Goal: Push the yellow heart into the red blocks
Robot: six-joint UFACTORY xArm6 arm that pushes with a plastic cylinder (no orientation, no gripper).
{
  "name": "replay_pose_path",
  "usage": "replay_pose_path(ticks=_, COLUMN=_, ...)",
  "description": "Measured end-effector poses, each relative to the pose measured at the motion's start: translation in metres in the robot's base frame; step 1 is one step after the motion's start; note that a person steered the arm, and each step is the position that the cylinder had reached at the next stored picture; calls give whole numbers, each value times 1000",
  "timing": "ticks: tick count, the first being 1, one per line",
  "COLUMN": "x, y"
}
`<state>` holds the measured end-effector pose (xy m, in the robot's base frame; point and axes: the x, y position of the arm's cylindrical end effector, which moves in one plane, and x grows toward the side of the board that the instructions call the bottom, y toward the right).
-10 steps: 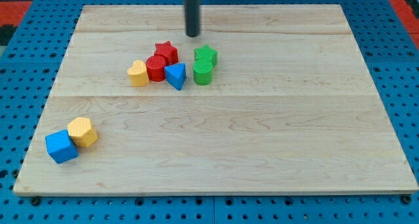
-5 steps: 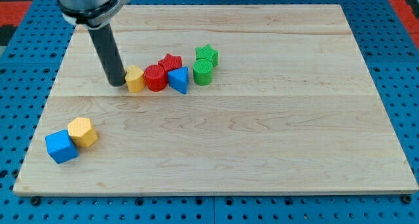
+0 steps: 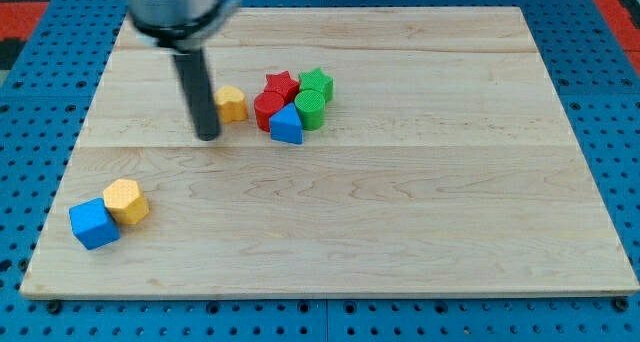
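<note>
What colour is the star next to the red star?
Green. The green star sits just right of the red star in the camera view.

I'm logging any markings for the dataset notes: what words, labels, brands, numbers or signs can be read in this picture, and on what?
None: no readable text shows on the wooden board, the coloured blocks, the dark rod with my tip, or the blue pegboard around the board.

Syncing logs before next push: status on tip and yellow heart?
My tip sits lower left of the yellow heart. Small gap between heart and red cylinder, red star behind. Nothing in that gap.
</note>
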<state>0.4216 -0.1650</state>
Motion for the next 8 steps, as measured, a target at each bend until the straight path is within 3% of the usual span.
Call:
replay_pose_path(ticks=1, x=-37, y=-5)
replay_pose_path(ticks=2, x=-24, y=78)
replay_pose_path(ticks=4, x=-23, y=43)
replay_pose_path(ticks=8, x=-30, y=33)
